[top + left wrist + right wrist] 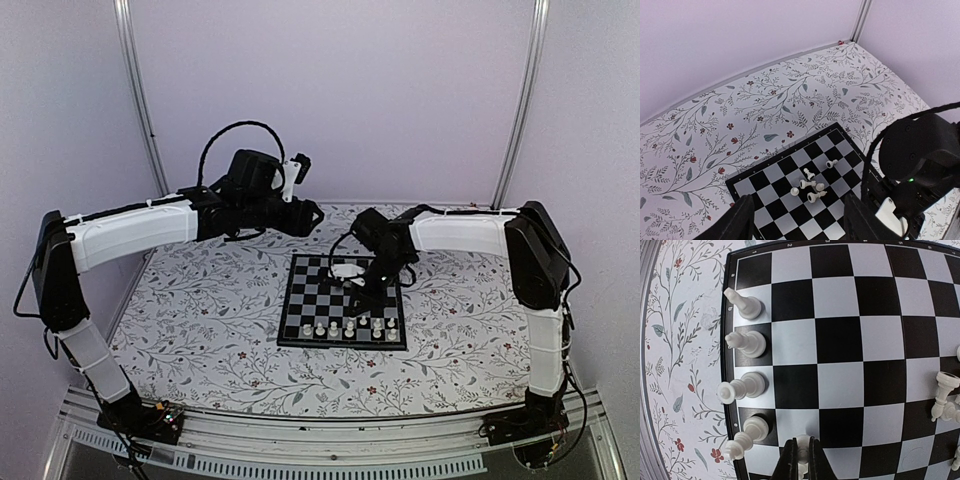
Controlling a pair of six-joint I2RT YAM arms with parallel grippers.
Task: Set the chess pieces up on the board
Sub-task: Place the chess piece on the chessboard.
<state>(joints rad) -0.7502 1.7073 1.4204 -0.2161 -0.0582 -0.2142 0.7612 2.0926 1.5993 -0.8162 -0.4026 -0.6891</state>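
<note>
The board (300,305) lies flat in the middle of the floral table. Several white chess pieces (348,326) stand in a row along its near edge; in the right wrist view they line the board's left edge (747,342). More pieces lie tumbled in a loose cluster (812,186) mid-board. My right gripper (802,440) is low over the board, shut on one white piece (803,446) beside the row. My left gripper (800,225) hangs open and empty, high above the far side of the board (775,175).
The right arm's black wrist (922,160) and its cable reach over the board's right side. Loose pieces (944,400) lie at the right of the right wrist view. Pale walls and metal posts (140,100) enclose the table at the back.
</note>
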